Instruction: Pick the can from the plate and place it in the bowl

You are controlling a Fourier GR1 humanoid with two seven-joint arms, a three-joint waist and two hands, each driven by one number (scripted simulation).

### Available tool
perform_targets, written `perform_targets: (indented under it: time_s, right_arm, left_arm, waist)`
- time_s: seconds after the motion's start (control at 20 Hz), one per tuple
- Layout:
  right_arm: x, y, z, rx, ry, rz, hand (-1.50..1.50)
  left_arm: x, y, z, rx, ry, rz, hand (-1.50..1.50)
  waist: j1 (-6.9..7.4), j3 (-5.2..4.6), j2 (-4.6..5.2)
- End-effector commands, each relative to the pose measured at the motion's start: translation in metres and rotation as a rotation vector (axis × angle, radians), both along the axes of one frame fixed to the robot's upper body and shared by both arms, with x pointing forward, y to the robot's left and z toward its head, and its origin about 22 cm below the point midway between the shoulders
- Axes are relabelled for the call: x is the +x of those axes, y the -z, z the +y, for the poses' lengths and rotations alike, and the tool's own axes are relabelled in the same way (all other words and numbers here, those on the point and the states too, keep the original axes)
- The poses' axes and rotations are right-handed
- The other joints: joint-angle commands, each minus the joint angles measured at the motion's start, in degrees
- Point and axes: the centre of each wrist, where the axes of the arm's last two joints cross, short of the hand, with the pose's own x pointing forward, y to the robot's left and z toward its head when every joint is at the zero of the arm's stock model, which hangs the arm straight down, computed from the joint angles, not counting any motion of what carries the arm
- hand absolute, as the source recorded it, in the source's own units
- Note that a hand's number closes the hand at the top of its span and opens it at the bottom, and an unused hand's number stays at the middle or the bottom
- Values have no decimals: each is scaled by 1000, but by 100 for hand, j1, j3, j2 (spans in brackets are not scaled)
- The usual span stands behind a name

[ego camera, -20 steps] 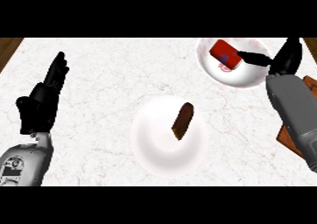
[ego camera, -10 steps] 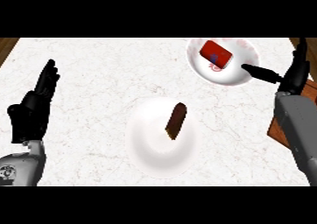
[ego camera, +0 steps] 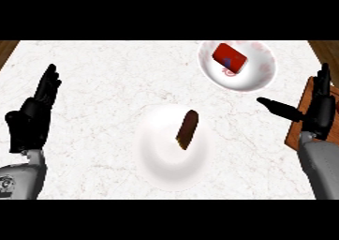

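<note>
No writing can be read on the red can (ego camera: 229, 57), which lies in the white bowl (ego camera: 259, 77) just beyond the right hand (ego camera: 314, 110). That hand is spread, thumb out, holding nothing. The plate (ego camera: 158, 159), between both hands, carries a dark brown stick-like item (ego camera: 187, 129). The left hand (ego camera: 33, 117) rests with straight fingers.

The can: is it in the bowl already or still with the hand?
In the bowl. The red can lies inside the white bowl, and the right hand is open beside it, holding nothing.
</note>
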Motion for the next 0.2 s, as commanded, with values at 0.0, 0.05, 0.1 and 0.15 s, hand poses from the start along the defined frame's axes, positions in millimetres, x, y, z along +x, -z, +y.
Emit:
perform_targets:
  time_s: [0.0, 0.05, 0.1, 0.15]
  right_arm:
    - [-40, -3, 1, -7, -16, 4, -150]
    - [-41, -9, -6, -7, -30, -1, -150]
    - [-46, 17, 27, 10, -14, -19, -150]
    - [-42, 0, 9, 4, -5, -22, -150]
  left_arm:
    - [-10, -7, -8, -10, 3, -1, 0]
    - [-2, 7, 3, -10, 16, -13, 0]
    - [-4, -9, -20, -18, 24, -1, 0]
    - [10, -9, -10, -14, 20, -4, 0]
  waist:
    - [27, 1, 3]
    - [30, 1, 13]
    - [41, 3, 11]
    - [49, 3, 19]
